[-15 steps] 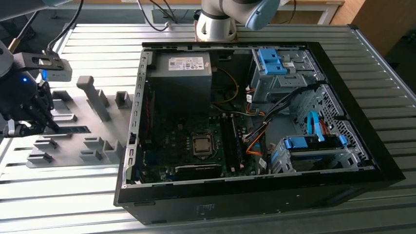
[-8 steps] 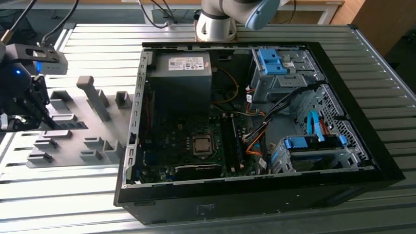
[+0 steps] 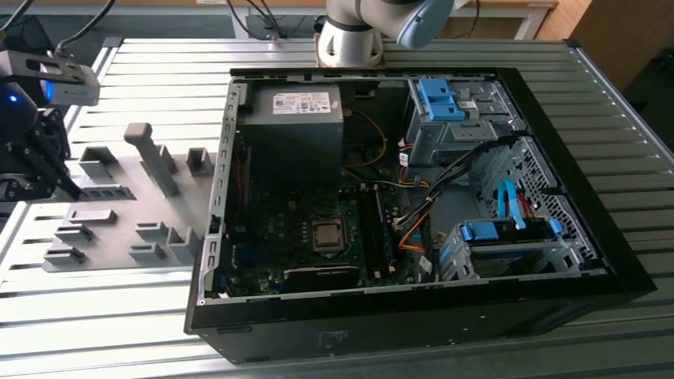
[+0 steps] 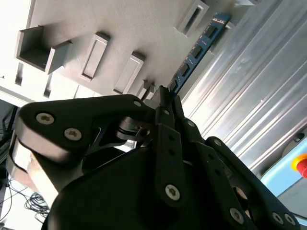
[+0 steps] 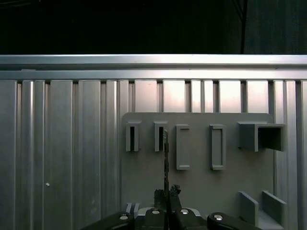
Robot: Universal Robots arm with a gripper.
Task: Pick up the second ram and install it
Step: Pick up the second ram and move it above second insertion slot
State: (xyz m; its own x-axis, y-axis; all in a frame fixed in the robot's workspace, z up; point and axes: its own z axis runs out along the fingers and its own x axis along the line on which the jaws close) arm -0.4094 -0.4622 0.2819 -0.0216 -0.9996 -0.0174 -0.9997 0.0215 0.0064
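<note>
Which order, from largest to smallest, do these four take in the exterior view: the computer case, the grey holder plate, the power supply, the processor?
1. computer case
2. grey holder plate
3. power supply
4. processor
All four lie at roughly similar distance from the camera, so the order looks safe.

Robotics lab bench: aluminium-profile table (image 3: 106, 316), opened computer case (image 3: 421, 314), grey fixture plate (image 3: 195, 201).
</note>
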